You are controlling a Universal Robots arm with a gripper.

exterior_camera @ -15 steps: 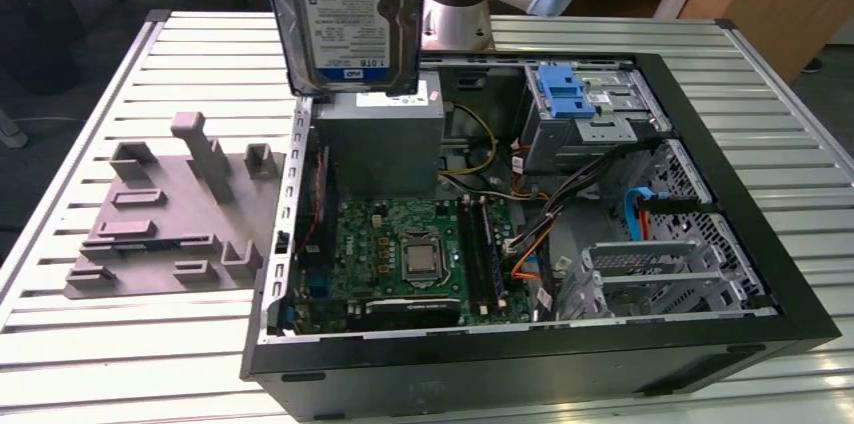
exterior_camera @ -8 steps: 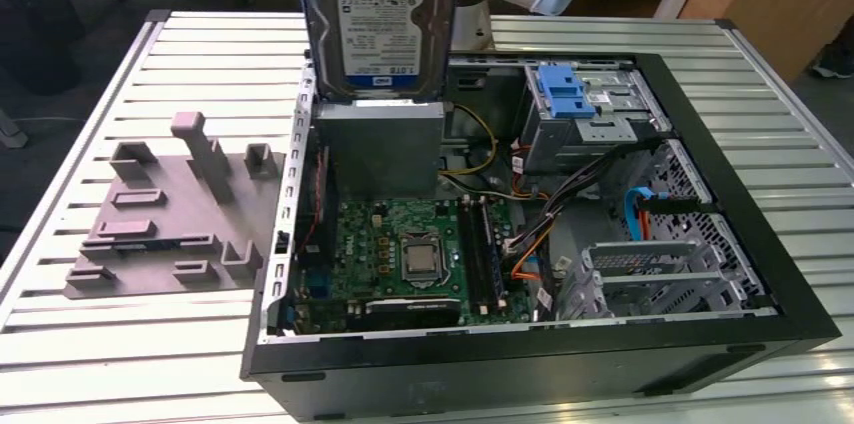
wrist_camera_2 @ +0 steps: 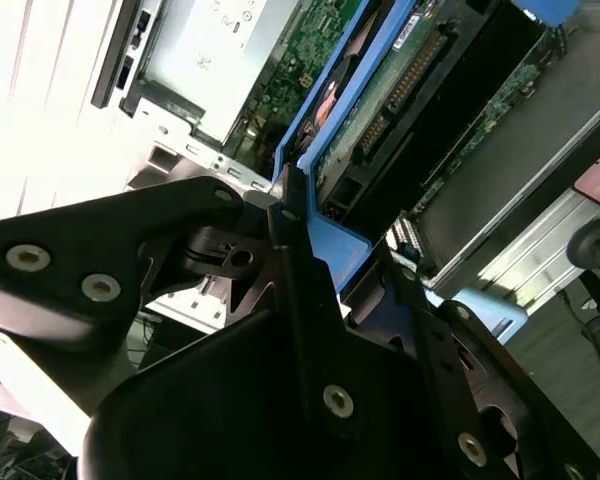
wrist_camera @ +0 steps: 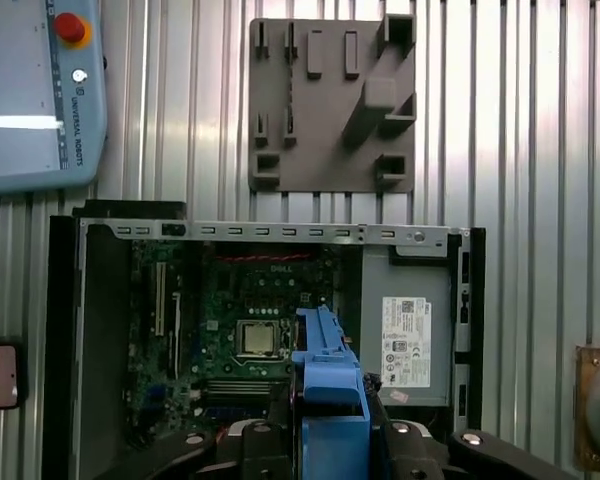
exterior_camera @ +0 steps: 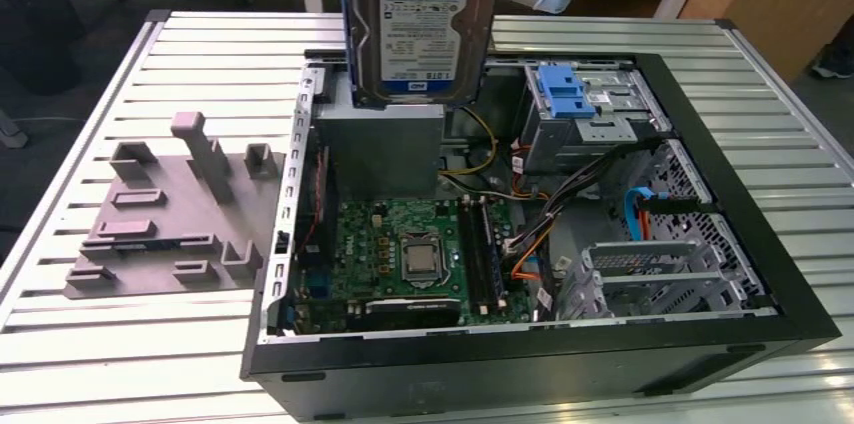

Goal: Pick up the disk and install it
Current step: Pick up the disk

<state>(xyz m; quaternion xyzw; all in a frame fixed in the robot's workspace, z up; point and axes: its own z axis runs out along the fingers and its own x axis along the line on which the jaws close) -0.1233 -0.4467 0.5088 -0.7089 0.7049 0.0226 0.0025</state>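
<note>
Already my pincer [wrist_camera_2: 335, 240] is clamped shut on the disk [exterior_camera: 416, 34], its black fingers [wrist_camera_2: 300, 290] pinching the blue plastic bracket [wrist_camera: 325, 370] from both sides, so the pick-up is done. The disk hangs upright in the air, touching nothing, above the end of the open computer case [exterior_camera: 534, 369] where the grey metal box [exterior_camera: 380, 144] sits. It is not yet seated anywhere, so the installing is left. It is a flat silver slab with a glossy blue-and-white label on one face and a green circuit board with a dark connector on the other. Below lie the green motherboard [exterior_camera: 400, 254] and, in the case corner diagonally across from the grey box, the perforated silver drive cage [exterior_camera: 587, 109] with its blue latch. The case is black sheet metal and rests on a ribbed aluminium table [exterior_camera: 134, 364], near a matt grey moulded fixture plate [exterior_camera: 160, 224] at the table's edge.
</note>
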